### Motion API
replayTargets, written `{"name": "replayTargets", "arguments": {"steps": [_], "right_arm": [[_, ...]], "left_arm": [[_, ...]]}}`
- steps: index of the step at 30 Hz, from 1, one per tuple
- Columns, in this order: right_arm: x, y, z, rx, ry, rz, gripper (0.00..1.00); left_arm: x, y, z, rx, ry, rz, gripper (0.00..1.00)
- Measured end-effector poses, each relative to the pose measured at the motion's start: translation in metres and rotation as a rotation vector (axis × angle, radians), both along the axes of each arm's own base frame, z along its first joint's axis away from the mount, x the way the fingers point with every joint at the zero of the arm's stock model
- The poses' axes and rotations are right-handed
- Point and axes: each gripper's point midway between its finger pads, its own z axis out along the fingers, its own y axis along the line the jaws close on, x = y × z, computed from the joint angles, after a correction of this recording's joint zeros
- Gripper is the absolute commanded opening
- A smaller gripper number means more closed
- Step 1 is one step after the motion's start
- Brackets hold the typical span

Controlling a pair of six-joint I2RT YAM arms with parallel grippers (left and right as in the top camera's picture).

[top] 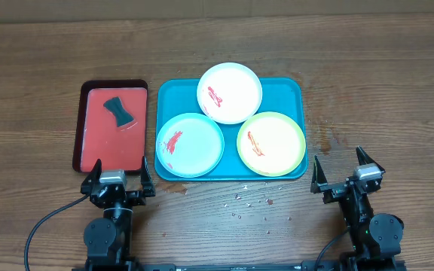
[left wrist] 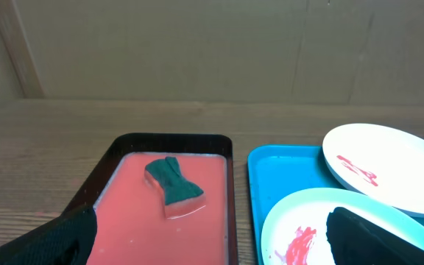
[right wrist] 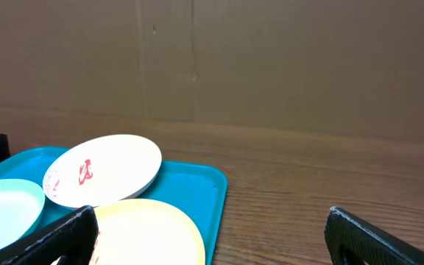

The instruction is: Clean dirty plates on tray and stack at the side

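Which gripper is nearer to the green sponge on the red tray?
Left. The left gripper sits open at the red tray's near edge, facing the sponge; the right gripper is open beyond the turquoise tray's right side, with that tray between.

Three plates on the tray; sponge on smaller tray leftward.

Wooden table carrying two trays.
A turquoise tray sat at its centre, a red tray just to the left, and pale specks lay scattered nearer.
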Motion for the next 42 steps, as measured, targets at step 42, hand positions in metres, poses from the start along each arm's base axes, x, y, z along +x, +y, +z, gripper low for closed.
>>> {"name": "replayTargets", "arguments": {"steps": [42], "right_arm": [[-0.06,0.037,0.148,-0.099,-0.68,0.222,1.0]], "left_arm": [[0.0,0.0,0.0,0.0,0.0,0.0,1.0]]}}
